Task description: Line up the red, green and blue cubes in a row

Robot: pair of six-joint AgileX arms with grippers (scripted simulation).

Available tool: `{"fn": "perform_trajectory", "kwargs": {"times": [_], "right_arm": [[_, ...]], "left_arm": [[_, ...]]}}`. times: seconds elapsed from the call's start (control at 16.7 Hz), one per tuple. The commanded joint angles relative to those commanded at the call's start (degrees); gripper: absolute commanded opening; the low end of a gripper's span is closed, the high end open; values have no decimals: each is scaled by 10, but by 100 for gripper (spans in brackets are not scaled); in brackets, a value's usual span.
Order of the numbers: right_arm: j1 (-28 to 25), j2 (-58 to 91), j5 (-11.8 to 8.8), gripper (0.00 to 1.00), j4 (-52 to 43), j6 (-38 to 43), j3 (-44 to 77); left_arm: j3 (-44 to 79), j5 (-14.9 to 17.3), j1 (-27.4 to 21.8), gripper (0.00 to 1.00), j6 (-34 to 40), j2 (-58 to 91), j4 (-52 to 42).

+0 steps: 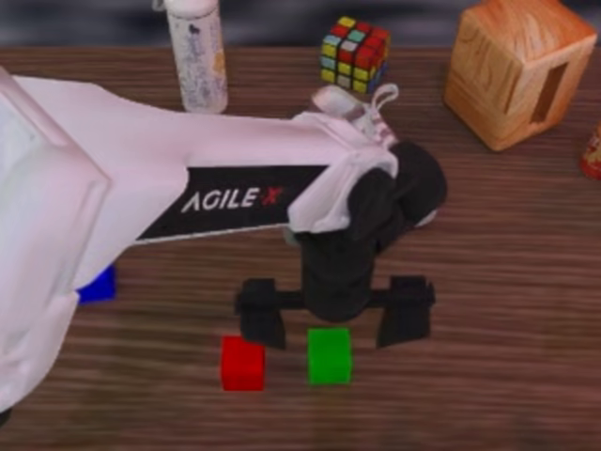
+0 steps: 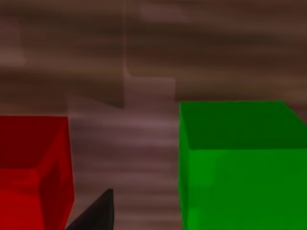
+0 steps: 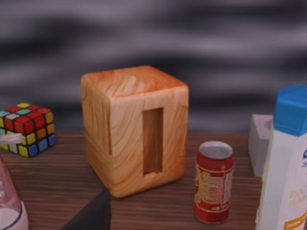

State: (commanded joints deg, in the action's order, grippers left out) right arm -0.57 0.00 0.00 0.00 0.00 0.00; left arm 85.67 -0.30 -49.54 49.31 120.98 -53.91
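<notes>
Dark brown wood-grain surface [image 1: 526,310] fills nearly the whole top view, its grain running left to right. Its far edge lies along 12 o'clock, where a blurred band of grey and black streaks [image 1: 282,19] begins. The right wrist view shows the same streaked grey-black backdrop [image 3: 201,43] rising behind the surface's far edge. Lighting is even and diffuse, with only soft shadows. No walls, windows or floor can be made out.

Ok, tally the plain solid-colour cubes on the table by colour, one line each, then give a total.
Red cube: 1
Green cube: 1
Blue cube, partly hidden under the left arm: 1
Total: 3
</notes>
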Motion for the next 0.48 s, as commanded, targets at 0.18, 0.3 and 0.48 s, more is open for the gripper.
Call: {"fn": "perform_trajectory", "kwargs": {"times": [0.18,0.3,0.48], "right_arm": [[0,0,0,100,0,0,0],[0,0,0,100,0,0,0],[0,0,0,100,0,0,0]], "left_arm": [[39,0,6,100,2,-24,-71],[55,0,9,100,2,-36,-94],[56,0,9,100,2,-38,-96]]}}
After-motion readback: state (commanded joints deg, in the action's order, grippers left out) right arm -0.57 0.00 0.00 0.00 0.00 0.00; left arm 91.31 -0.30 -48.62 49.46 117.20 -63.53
